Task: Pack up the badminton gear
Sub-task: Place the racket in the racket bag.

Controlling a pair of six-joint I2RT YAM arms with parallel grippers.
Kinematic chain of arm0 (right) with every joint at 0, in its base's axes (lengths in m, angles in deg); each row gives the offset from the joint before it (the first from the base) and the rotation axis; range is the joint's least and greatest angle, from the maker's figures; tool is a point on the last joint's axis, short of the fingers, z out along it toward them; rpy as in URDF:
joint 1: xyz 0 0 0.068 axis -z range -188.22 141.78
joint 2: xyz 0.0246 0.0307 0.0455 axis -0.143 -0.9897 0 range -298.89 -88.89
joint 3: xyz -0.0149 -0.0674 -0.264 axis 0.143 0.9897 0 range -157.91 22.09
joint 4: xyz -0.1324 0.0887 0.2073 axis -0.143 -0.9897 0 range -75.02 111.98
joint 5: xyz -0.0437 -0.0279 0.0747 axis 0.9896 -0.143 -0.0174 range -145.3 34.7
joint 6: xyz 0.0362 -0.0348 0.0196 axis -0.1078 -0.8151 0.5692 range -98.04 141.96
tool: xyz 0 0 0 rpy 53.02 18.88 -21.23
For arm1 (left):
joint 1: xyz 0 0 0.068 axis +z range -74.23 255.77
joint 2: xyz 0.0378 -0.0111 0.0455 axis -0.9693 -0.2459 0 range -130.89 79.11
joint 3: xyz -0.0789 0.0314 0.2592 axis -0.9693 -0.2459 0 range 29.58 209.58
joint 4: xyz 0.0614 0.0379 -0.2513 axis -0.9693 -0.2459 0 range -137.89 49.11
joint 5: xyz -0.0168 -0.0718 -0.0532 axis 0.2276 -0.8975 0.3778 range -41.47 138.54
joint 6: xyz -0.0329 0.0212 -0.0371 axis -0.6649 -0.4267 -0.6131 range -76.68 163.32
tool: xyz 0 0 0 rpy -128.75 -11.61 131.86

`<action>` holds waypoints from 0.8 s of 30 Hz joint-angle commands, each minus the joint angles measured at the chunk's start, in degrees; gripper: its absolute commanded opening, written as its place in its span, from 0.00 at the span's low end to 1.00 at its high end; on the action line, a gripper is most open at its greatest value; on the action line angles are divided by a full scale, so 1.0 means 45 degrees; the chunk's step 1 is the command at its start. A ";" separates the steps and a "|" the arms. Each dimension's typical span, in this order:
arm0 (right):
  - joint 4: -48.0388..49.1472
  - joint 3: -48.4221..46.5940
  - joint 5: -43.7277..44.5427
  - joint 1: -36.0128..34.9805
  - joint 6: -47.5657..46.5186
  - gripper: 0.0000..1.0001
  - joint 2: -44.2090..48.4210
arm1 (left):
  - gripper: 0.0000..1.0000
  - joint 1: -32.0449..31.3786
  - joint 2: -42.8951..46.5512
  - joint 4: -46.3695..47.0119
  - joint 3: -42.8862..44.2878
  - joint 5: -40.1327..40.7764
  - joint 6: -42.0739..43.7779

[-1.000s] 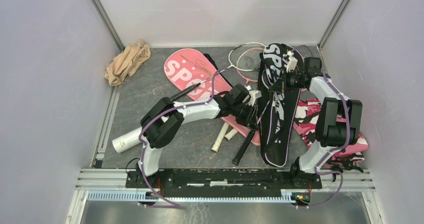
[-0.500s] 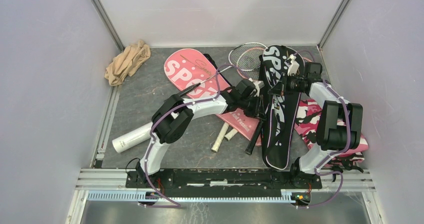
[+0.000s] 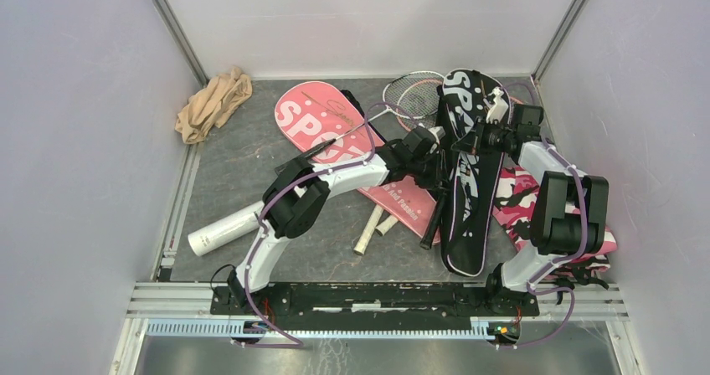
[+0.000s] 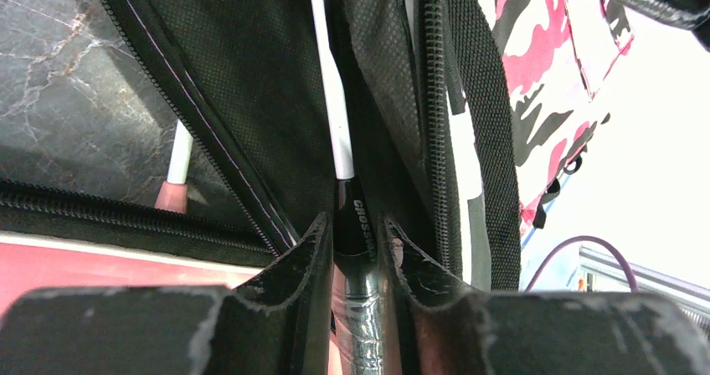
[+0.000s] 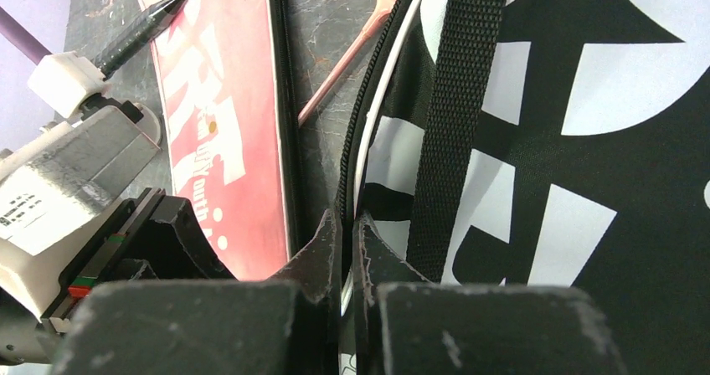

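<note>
Two grippers at black bag, lying between pink bag and camouflage cloth. Left gripper pinches racket shaft, running into bag opening. Right gripper pressed together on bag's zipper edge.

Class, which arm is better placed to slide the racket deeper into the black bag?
Left. Left gripper holds the racket shaft inside the black bag; right gripper only pinches the bag's edge.

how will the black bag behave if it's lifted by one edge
Probably floppy: the black bag looks like thin fabric, and its open edge folds where the right gripper pinches it. Likely light for its size, but it is long, so the free end may sag and drag.
</note>
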 commanded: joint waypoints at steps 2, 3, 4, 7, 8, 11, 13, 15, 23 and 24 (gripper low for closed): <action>0.0465 0.0490 -0.0535 -0.0081 0.0579 0.00 0.0708 | 0.02 0.0203 -0.0235 0.1175 0.0990 0.0878 -0.0456; 0.0584 0.0579 -0.0545 -0.0077 0.0668 0.00 0.0756 | 0.02 0.0199 -0.0296 0.1378 0.0984 0.0893 -0.0502; 0.0639 0.0626 -0.0549 -0.0083 0.0705 0.00 0.0777 | 0.02 0.0199 -0.0401 0.1692 0.0954 0.0727 -0.0566; 0.0608 0.0607 -0.0589 -0.0100 0.0701 0.00 0.0791 | 0.02 0.0199 -0.0712 0.2906 0.0853 -0.0264 -0.0783; 0.0583 0.0608 -0.0589 -0.0093 0.0710 0.00 0.0819 | 0.02 0.0199 -0.0812 0.3213 0.0828 -0.0551 -0.0909; 0.0561 0.0580 -0.0608 -0.0090 0.0705 0.00 0.0832 | 0.05 0.0199 -0.1096 0.3729 0.0916 -0.1320 -0.1051; 0.0533 0.0539 -0.0608 -0.0098 0.0649 0.00 0.0850 | 0.11 0.0199 -0.1195 0.4229 0.0796 -0.1872 -0.1166; 0.0528 0.0529 -0.0608 -0.0095 0.0627 0.00 0.0850 | 0.16 0.0217 -0.1285 0.4595 0.0706 -0.2263 -0.1361; 0.0521 0.0471 -0.0608 -0.0096 0.0589 0.00 0.0776 | 0.35 0.0223 -0.1589 0.7022 0.0310 -0.4097 -0.2325; 0.0523 0.0470 -0.0608 -0.0101 0.0604 0.00 0.0772 | 0.37 0.0219 -0.1620 0.7197 0.0289 -0.4243 -0.2334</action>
